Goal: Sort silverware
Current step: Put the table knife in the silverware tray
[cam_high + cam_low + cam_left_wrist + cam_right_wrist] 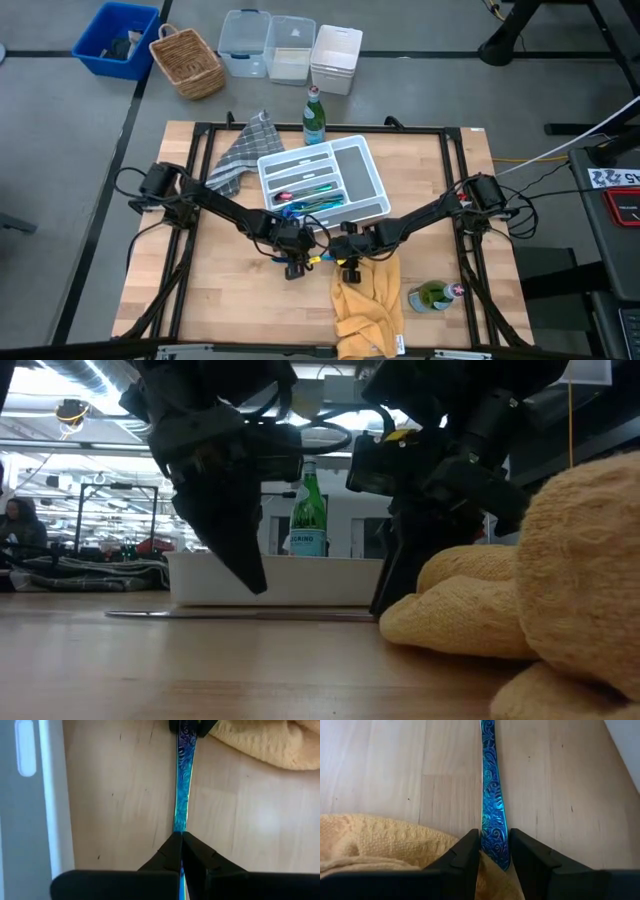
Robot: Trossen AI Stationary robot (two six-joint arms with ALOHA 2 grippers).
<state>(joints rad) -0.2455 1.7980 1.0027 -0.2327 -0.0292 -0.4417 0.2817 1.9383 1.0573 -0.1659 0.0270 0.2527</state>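
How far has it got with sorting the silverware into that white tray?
Several blue pieces already lie in the white tray. In hand: a patterned blue piece lies on the wood beside the yellow towel, the left gripper shut on one end, the right gripper's fingers either side of the other. It has yet to reach the tray; anything under the towel can't be seen.

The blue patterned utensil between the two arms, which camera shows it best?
Right wrist view: the blue utensil runs down from the top edge to the fingers, pattern clear. Left wrist shows it from above, pattern less clear; low view a thin line on the table; high view barely a speck.

The left claw (pixel 181 840) pinches a blue swirly piece of silverware (pixel 182 790) over the wooden desk (pixel 120 795), beside a yellow towel (pixel 265 742).
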